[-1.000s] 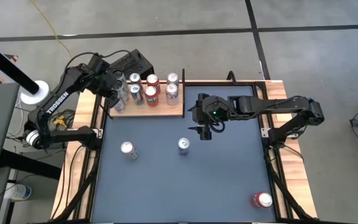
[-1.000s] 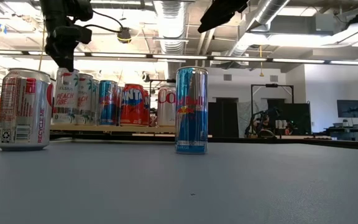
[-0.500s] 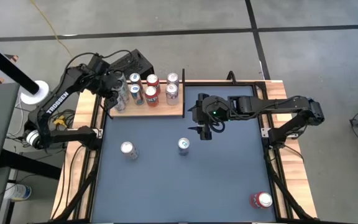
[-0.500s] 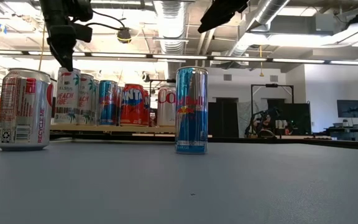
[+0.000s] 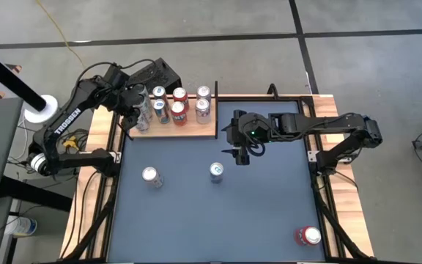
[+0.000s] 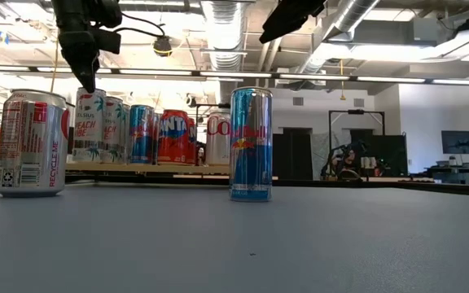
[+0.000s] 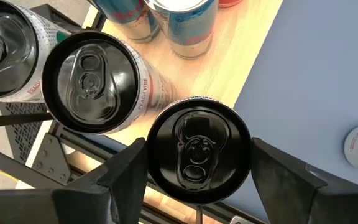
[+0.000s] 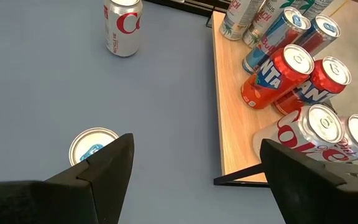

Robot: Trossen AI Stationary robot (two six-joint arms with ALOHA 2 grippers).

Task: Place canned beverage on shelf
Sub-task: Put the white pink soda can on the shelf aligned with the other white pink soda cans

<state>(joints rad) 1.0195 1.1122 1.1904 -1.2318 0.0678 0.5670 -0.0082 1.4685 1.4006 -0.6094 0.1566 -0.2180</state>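
The shelf (image 5: 196,129) stands at the table's far left, and several cans stand upright on it. At its left end stands a slim white can with a black top (image 7: 197,152), in the low view (image 6: 89,122), bottom on the board. My left gripper (image 7: 197,149) comes down on it from above, with a finger on each side of its top. My right gripper (image 5: 240,155) hangs open above the table's middle, just beyond a blue and silver can (image 5: 216,171). Nothing is between its fingers. My left gripper has the slim can's top rim (image 7: 153,163) between its two fingers, one on each side. The fingers come steeply from above and reach only the top of the can (image 6: 89,91). The can stands upright with its bottom on the shelf.
A silver and red can (image 5: 150,176) stands on the blue tabletop at the near left. A red can (image 5: 308,236) stands in the near right corner. Two more black-topped cans (image 7: 92,81) crowd close beside the held one. Between the cans the tabletop is bare.
My left gripper has rolled about its own pointing line above the slim can without shifting place. The can stays standing on the shelf.
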